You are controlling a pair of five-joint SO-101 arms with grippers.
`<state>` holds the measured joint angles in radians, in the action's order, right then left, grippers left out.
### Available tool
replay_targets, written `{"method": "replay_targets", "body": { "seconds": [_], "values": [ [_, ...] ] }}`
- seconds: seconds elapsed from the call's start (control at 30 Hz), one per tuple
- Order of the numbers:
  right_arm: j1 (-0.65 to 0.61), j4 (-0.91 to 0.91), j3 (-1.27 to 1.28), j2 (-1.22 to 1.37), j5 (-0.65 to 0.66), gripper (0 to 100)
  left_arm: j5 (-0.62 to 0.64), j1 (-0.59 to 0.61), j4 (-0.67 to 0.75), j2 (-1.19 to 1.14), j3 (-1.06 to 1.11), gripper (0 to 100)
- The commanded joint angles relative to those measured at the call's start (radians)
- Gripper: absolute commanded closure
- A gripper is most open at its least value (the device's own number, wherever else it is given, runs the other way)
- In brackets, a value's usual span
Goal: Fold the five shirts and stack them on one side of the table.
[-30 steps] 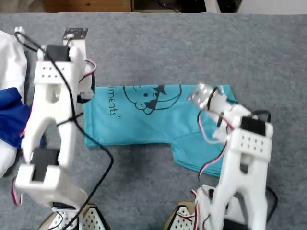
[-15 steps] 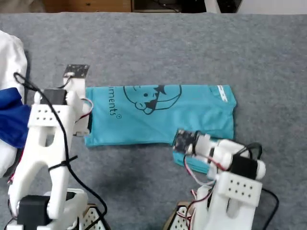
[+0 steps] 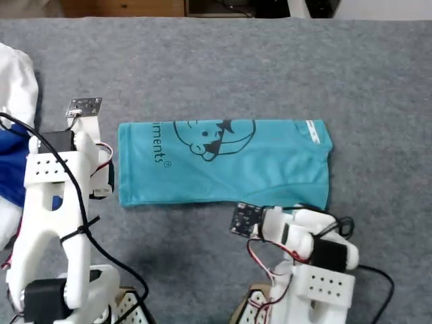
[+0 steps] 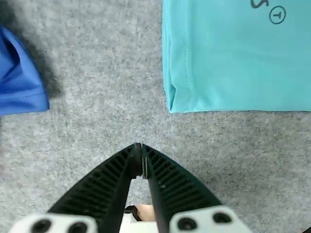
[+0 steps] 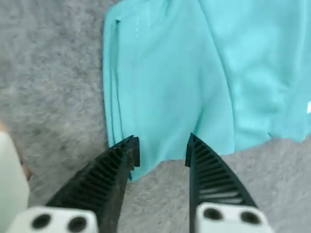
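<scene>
Stretching wide, the grey table (image 3: 283,67) shows all round the teal shirt (image 3: 270,169), flat at centre. Left gripper (image 4: 138,151), fingers pressed together, sits just off its corner; right gripper (image 5: 163,148), jaws apart, hovers at its near edge.

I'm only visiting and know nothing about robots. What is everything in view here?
teal shirt: one, teal with a dark cartoon print, folded flat mid-table.
blue shirt: one, blue, at the table's left edge.
white shirt: one, white, bunched at the left edge next to the blue shirt.
table: one, grey surface.
wooden furniture: one piece, brown, beyond the far edge.
left arm: one, white, between the blue shirt and the teal shirt.
right arm: one, white, at the near edge.
left gripper: one, black, shut, over bare table near the teal shirt's corner.
right gripper: one, black, open, over the teal shirt's edge.
</scene>
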<state>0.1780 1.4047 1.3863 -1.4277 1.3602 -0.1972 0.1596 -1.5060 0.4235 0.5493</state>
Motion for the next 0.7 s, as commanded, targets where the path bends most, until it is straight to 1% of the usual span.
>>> {"method": "replay_targets", "body": {
  "seconds": [0.0, 0.2, 0.5, 0.67],
  "values": [
    [-0.018, 0.008, 0.073, 0.056, 0.005, 82.1, 0.0, 0.011, -0.011, 0.019, -0.005, 98],
    [-0.016, -0.014, 0.018, 0.2, -0.021, 82.1, 0.002, 0.011, -0.011, 0.019, -0.005, 98],
    [-0.018, -0.054, -0.102, 0.526, -0.028, 82.1, 0.002, 0.011, -0.011, 0.019, -0.005, 98],
    [-0.013, -0.195, -0.09, 0.561, -0.028, 82.1, 0.002, 0.011, -0.012, 0.019, -0.003, 98]
  ]
}}
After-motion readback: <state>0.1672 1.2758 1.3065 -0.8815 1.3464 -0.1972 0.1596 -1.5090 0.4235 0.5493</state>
